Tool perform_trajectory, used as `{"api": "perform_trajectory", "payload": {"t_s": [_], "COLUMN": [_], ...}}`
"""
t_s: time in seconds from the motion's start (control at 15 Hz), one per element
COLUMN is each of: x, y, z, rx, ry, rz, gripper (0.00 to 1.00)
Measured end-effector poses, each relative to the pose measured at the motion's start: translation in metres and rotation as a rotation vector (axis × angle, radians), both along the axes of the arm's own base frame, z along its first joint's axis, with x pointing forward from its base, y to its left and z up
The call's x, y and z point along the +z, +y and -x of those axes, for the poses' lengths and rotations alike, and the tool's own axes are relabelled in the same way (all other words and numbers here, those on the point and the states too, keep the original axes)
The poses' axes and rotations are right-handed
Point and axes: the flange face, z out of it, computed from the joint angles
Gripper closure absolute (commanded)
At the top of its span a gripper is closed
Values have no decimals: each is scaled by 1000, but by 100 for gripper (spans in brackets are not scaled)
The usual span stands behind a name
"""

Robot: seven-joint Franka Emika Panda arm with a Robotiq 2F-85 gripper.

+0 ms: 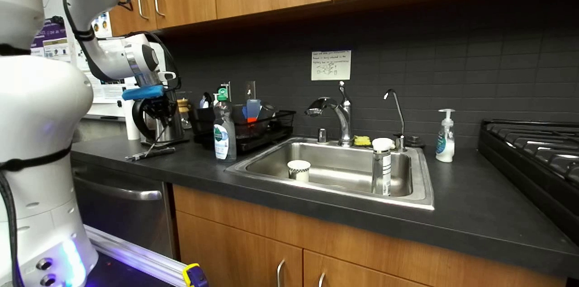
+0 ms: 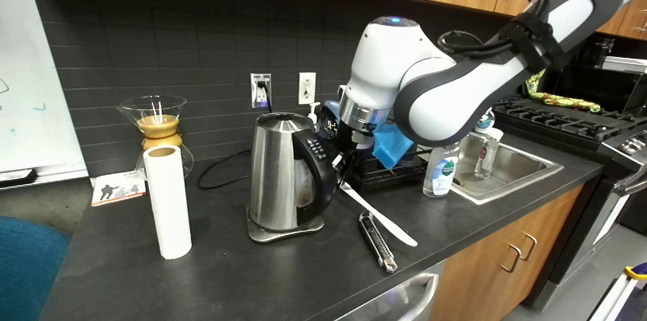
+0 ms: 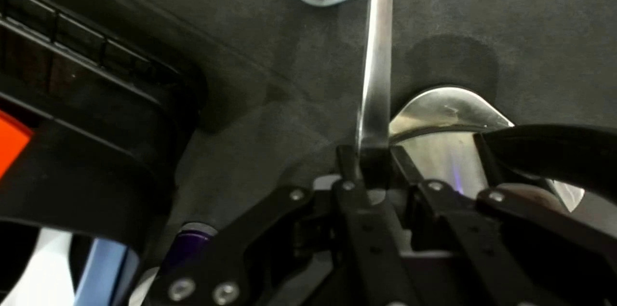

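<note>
Gripping the knife [image 3: 376,79] between its two fingers [image 3: 346,159], the claw [image 3: 373,166] was narrow, with one finger on each side. In an exterior view, the knife sloped down from the claw toward the near right, over the counter [image 2: 217,275]; I could not tell if its low end made contact. Just beside it, on the near left, the cutter [image 2: 376,242] lay flat. The kettle [image 2: 275,174] stood upright on its base [image 2: 268,236], immediately left of the claw, with its handle [image 2: 325,187] turned to the claw's side; whether the claw touched this handle was not clear to me. More to the left, the white roll [image 2: 167,199] stood upright, and the coffee maker [image 2: 162,131] was on the far side behind it. To the right of the claw there was the black rack [image 1: 267,139], and the soap [image 2: 441,179] stood upright near both the rack and the sink [image 1: 420,174]. In both exterior views, the sink was well to the right of the claw. It contained the clear bottle [image 1: 381,169], upright, and the cup [image 1: 299,170], to the left of this bottle.
</note>
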Motion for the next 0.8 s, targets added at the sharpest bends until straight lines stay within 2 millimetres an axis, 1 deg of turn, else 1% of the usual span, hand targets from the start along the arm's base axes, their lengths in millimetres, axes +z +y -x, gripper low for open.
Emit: {"api": "perform_trajectory", "payload": {"t_s": [0.27, 0.8], "x": [-8, -10], "y": [-2, -20], "z": [-9, -20], "rx": [112, 334], "ry": [15, 34], "rz": [36, 93], "gripper": [95, 95]}}
